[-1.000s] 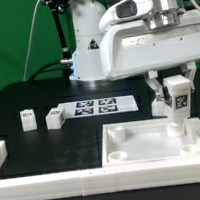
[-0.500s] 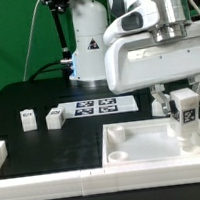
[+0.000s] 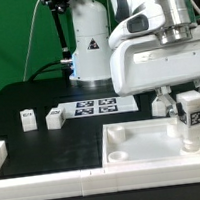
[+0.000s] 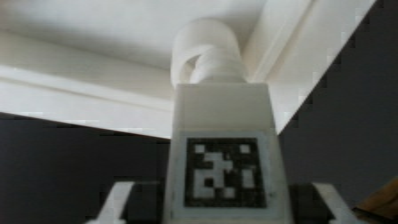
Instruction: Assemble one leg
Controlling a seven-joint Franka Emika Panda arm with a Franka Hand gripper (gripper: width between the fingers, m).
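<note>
Gripper [image 3: 190, 96] [image 4: 222, 205] is clamping the leg [image 3: 194, 112] [image 4: 221, 130]. In the wrist view the fingers [image 4: 121, 200] are sitting on either side of the block, w/ the tagged face toward the cam.

Leg is hanging upright, long axis vertical, over the tray's [image 3: 145, 161] corner at the exterior view's far right. In the wrist view its rounded lower end is pointing into the white tray [image 4: 71, 90] corner. Can't tell whether it's touching or seated yet, though the socket is visible in the exterior view.

Handling (judgement):
- Small hard plastic block, so prob. light and stiff, w/ no give under the pads.
- Smooth faces, so it could slip or twist if gripped off-centre.
- Best hold is across the two flat side faces in the upper half, leaving the lower end free for insertion. That's roughly where the grip is looking now.
- Not fragile, but a tilted entry would prob. jam, so it needs to stay plumb.

Beyond the tray another tagged block [image 3: 161, 105] is lying just beside the held leg. Two loose legs [image 3: 28, 118] [image 3: 56, 117] are resting on the black table [image 3: 53, 144], toward the exterior view's left, near the marker board [image 3: 97, 107].

Vs 1.0 s ago: arm and leg are shifting toward the exterior view's right and a bit lower, closer to the corner, and the arm body is filling more of the view. Loose legs, marker board and tray are unmoved.
</note>
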